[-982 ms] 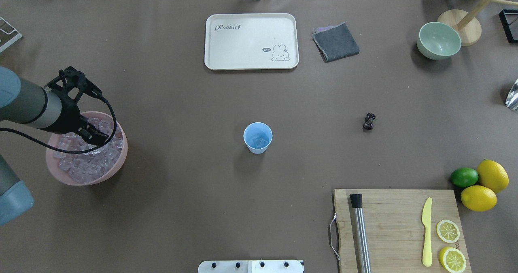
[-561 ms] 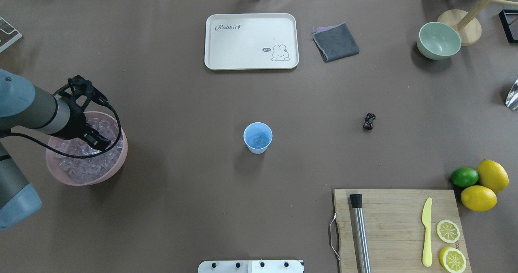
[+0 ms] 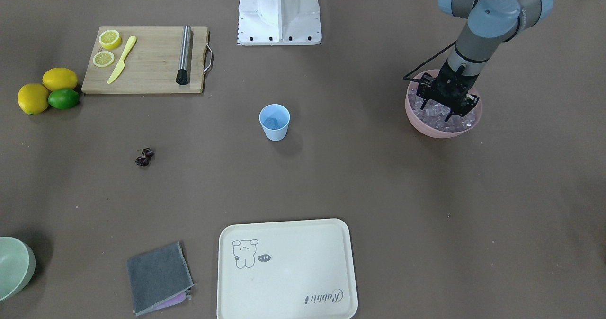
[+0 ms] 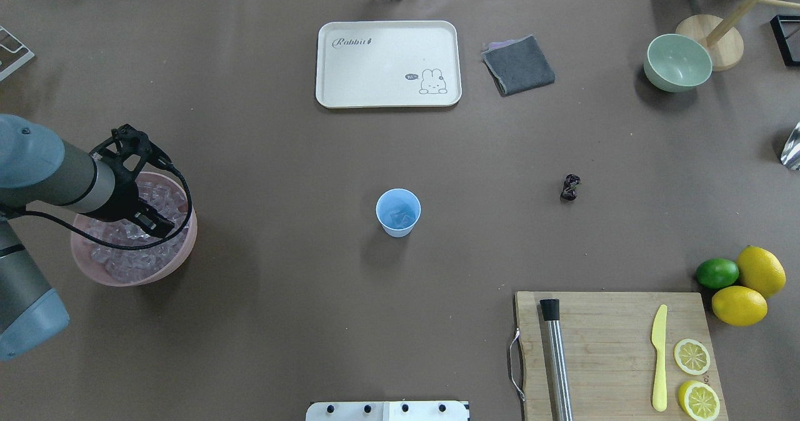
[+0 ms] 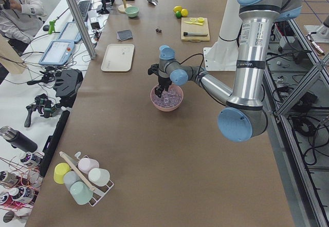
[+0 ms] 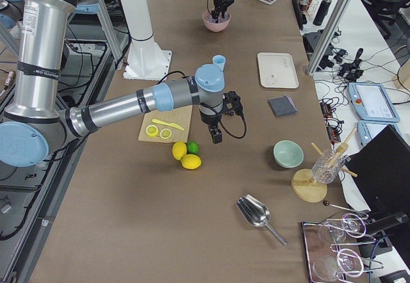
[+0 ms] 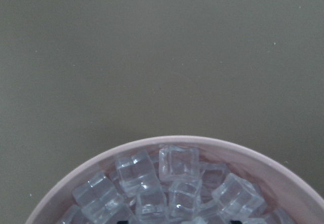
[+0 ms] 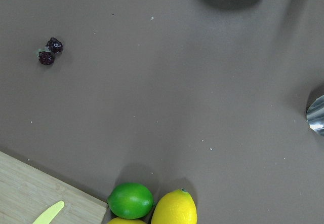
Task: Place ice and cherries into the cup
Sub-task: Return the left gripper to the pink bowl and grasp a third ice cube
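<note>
Ice [image 3: 436,116] in the pink bowl [image 3: 438,133] surrounds the left fingers [image 3: 449,114], spread apart among the cubes.

Cream rabbit tray [image 4: 387,65], grey cloth [image 4: 519,65], green bowl [image 4: 678,62], wooden board [image 4: 612,346] with yellow knife [image 4: 659,358].

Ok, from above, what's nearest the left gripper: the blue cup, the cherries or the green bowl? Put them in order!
From the left gripper, in the overhead view:
1. Small light blue plastic cup, mid-table.
2. Dark maroon cherries, further right.
3. Pale green round bowl, far right corner.
</note>
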Controlling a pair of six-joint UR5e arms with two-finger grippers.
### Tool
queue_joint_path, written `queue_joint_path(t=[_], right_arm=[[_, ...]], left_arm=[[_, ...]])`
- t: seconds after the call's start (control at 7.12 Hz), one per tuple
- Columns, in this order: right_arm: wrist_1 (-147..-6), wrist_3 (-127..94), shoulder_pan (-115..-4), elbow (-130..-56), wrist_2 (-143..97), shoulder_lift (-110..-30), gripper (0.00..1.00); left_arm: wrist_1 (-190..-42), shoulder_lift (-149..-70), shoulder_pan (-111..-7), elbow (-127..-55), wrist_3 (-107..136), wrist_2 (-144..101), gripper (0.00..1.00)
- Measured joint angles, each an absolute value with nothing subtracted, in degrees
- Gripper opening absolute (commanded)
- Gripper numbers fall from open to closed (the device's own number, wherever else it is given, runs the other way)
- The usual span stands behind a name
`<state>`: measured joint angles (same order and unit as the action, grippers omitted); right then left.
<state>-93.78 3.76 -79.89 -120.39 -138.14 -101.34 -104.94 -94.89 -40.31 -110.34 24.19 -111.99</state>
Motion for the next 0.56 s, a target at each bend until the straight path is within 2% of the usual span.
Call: queue_joint_path(t=[0.14,0.28,0.42,0.56], right_arm=[[-93.78,3.72,-79.89,-120.33,-138.16,-101.34,1.00],[-93.78,3.70,-79.89,-120.28,-138.18,-101.34,1.00],[-93.78,3.70,-79.89,-120.27,-138.27,-101.34,1.00],[-93.78,3.69,-79.89,-120.28,-138.36,-101.34,1.00]], left_arm=[[-105.00,-94.80,-39.94,-110.29,24.98,-111.98,0.69],[-105.02,-94.65,-39.80,-110.27,25.26,-111.98,0.64],[-105.02,-94.54,-39.75,-110.29,25.40,-111.98,0.38],[-105.03,-94.48,-39.74,-110.35,25.51,-111.97,0.00]])
